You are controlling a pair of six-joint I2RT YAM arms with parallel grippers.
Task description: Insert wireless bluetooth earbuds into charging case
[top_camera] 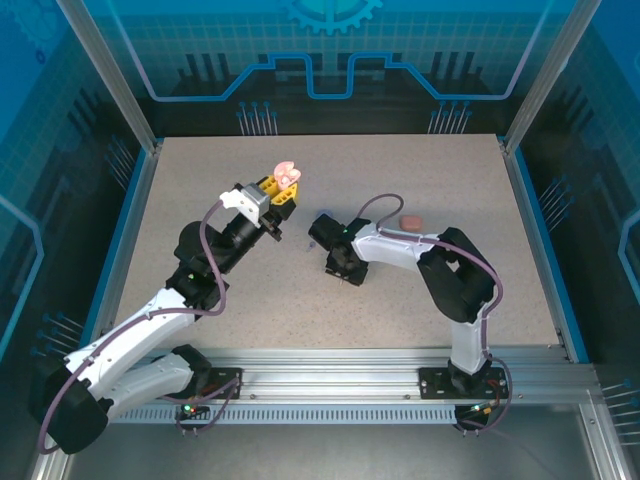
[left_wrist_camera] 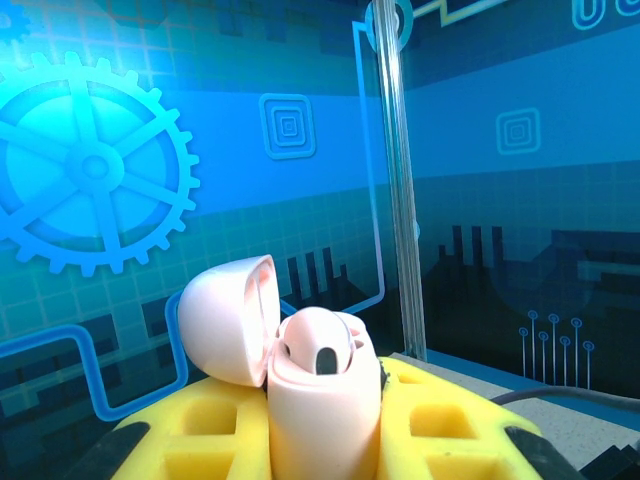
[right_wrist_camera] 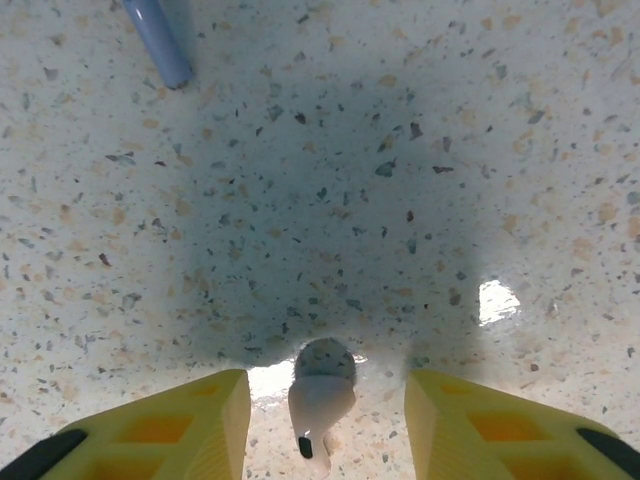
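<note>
Speckled table [top_camera: 200,200] inside a blue-panelled cell.

Step in hand: picking up an earbud.
- Right claw [right_wrist_camera: 326,400] points straight down near the middle of the table. Its yellow fingers [right_wrist_camera: 200,420] are spread to either side of a pale earbud [right_wrist_camera: 322,385] and touch neither side. The bud lies flat on the surface, stem towards the wrist.
- Left claw [top_camera: 280,190] is clenched on a pink charging case [left_wrist_camera: 325,420], held off the table, left of centre towards the far edge. The lid [left_wrist_camera: 225,320] is hinged open and the mouth faces up. One slot is already filled.

Next move, my read:
- Pinch gently; the bud is tiny and smooth and will likely squirt out or roll.
- Lift, carry it left to the case and line the stem up with a slot. The open lid narrows the approach on one side.

Around:
- A small pink object [top_camera: 408,220] sits on the table behind the right forearm, well apart from the pick. I can't tell what it is.
- A bluish cable-like thing [right_wrist_camera: 158,45] lies beyond the bud, not in the way.
- The two wrists are near each other, so watch clearance at the handover.
</note>
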